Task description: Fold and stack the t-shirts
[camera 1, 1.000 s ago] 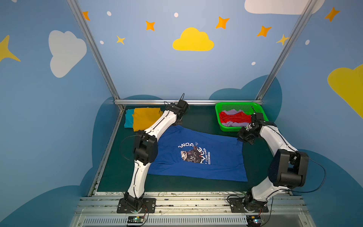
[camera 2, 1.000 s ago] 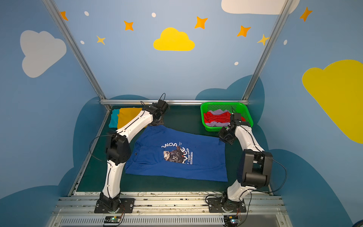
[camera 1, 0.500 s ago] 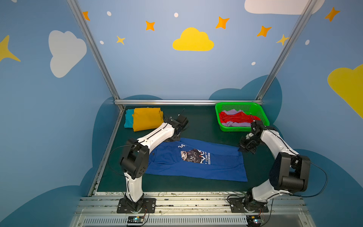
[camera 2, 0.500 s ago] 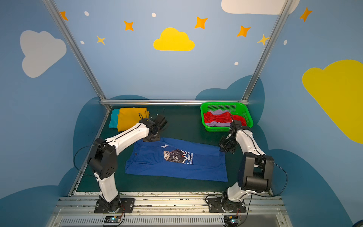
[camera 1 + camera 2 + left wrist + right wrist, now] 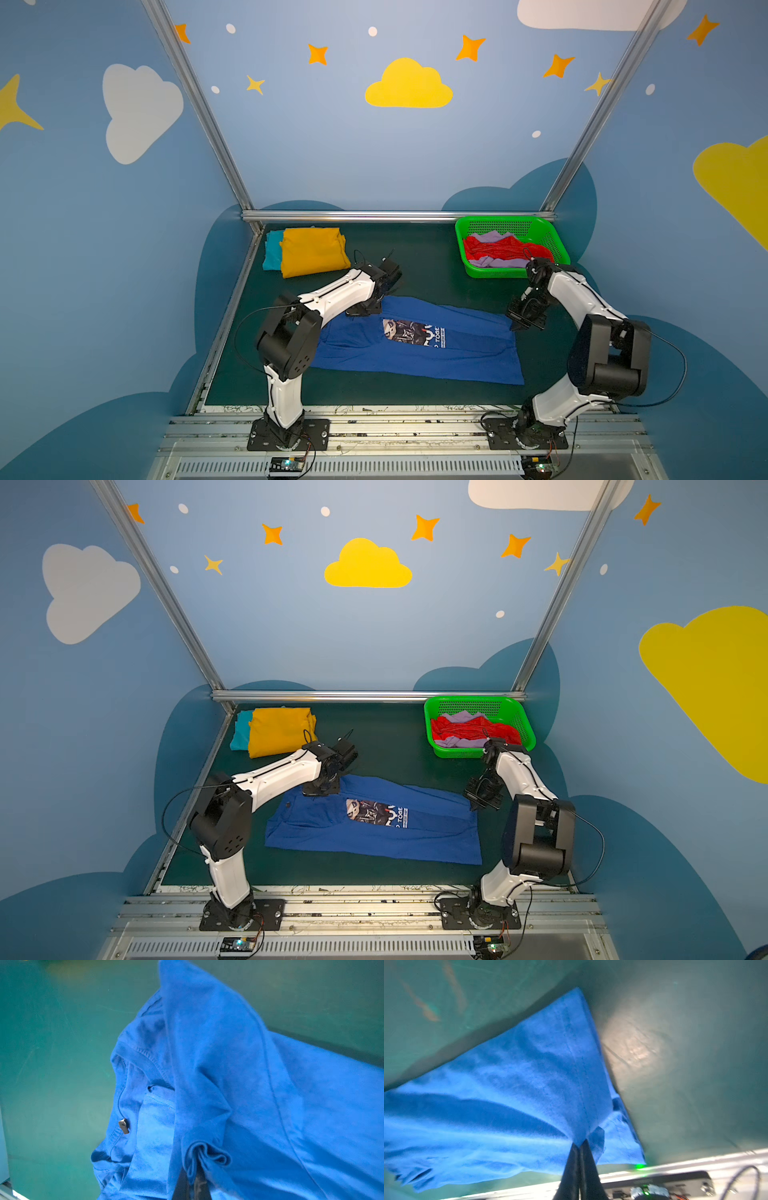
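Both left gripper point(image 5: 194, 1168) and right gripper point(image 5: 579, 1146) are clamping the blue t-shirt point(image 5: 457, 357); only wrist views are showing the pinch. Gripper bodies are hiding it in both top views.

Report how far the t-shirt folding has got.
Done: the mustard t-shirt lies folded on the teal t-shirt, far left. In hand: the left gripper and right gripper each pinch an edge of the blue t-shirt, mid-fold. Left: the red t-shirt and lilac t-shirt in the green basket.
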{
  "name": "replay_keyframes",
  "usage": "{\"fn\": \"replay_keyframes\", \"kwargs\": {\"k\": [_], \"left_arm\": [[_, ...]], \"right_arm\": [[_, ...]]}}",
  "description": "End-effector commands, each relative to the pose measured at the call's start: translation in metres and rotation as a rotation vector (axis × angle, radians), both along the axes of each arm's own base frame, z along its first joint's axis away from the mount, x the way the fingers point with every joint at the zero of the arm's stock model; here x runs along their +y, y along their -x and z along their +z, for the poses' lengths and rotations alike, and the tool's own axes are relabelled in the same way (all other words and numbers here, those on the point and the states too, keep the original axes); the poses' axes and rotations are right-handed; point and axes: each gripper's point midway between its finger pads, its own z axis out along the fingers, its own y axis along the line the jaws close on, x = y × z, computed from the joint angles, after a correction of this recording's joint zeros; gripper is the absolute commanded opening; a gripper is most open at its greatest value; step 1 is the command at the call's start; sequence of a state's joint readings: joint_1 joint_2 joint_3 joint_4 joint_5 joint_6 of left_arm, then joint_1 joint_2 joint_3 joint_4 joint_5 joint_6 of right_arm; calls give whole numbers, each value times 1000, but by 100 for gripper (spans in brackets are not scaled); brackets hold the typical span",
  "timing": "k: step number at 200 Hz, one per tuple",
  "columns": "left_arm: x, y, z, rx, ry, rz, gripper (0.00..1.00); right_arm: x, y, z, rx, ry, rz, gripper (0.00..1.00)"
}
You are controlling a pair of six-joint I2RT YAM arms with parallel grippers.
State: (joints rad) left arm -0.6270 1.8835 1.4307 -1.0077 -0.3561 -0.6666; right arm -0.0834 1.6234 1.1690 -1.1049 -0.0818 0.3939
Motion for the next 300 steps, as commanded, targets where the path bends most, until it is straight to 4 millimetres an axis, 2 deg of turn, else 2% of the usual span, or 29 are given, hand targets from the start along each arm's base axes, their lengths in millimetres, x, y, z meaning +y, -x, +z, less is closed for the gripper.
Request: {"fn": "replay_keyframes", "kwargs": {"k": [1, 42, 47, 52, 65, 71, 81, 103, 113, 124, 130, 131, 135, 136, 142, 156, 177, 185, 194, 215, 253, 275, 300], "left_arm": [[9, 14, -4, 53, -41, 5, 4], [-10, 37, -17, 112, 34, 9, 7], [-13, 40, -18, 121, 40, 7, 12], [-16, 42, -19, 127, 49, 7, 21], [-22, 45, -17, 131, 74, 11, 56], [-25, 45, -12, 125, 90, 11, 62], [-27, 42, 1, 94, 112, 11, 65], [-10, 20, 42, -42, 103, 25, 66], [3, 8, 50, -90, 117, 53, 66], [17, -6, 45, -115, 129, 80, 65], [25, -15, 38, -113, 142, 99, 64], [27, -16, 37, -112, 145, 104, 64], [30, -22, 31, -107, 170, 113, 63], [31, -23, 29, -104, 177, 118, 63], [35, -31, 20, -92, 226, 141, 62], [39, -52, 1, -100, 358, 196, 63], [42, -86, -12, -148, 508, 266, 69], [42, -98, -14, -166, 557, 287, 71], [42, -111, -15, -185, 601, 301, 71], [41, -131, -11, -226, 658, 312, 72], [47, -137, -10, -243, 694, 345, 67], [54, -139, -7, -266, 718, 368, 67], [55, -146, -12, -263, 722, 369, 68]], "right_arm": [[-6, 10, 0, 58, 61, 28, 0], [4, 21, -18, 121, 128, 73, 0], [6, 22, -20, 126, 130, 76, 0], [7, 22, -22, 131, 134, 79, 10], [7, 20, -21, 123, 168, 83, 33], [7, 17, -17, 103, 183, 84, 36], [9, 9, -6, 39, 197, 84, 38], [27, -17, 42, -220, 211, 125, 39], [47, -27, 66, -368, 186, 182, 36], [78, -33, 86, -512, 106, 259, 31], [102, -33, 95, -596, 31, 334, 30], [111, -34, 98, -629, 6, 363, 29], [123, -34, 101, -672, -22, 403, 29], [133, -34, 104, -704, -45, 437, 29], [153, -33, 108, -777, -85, 516, 30], [207, -25, 117, -949, -177, 681, 39], [266, -11, 104, -991, -201, 833, 54], [284, -6, 94, -956, -199, 894, 71], [308, 0, 79, -904, -217, 966, 77], [354, 8, 56, -786, -230, 1072, 79], [422, 12, 21, -617, -268, 1224, 77], [445, 16, 6, -600, -312, 1263, 77], [450, 21, -12, -556, -326, 1275, 77]]}}
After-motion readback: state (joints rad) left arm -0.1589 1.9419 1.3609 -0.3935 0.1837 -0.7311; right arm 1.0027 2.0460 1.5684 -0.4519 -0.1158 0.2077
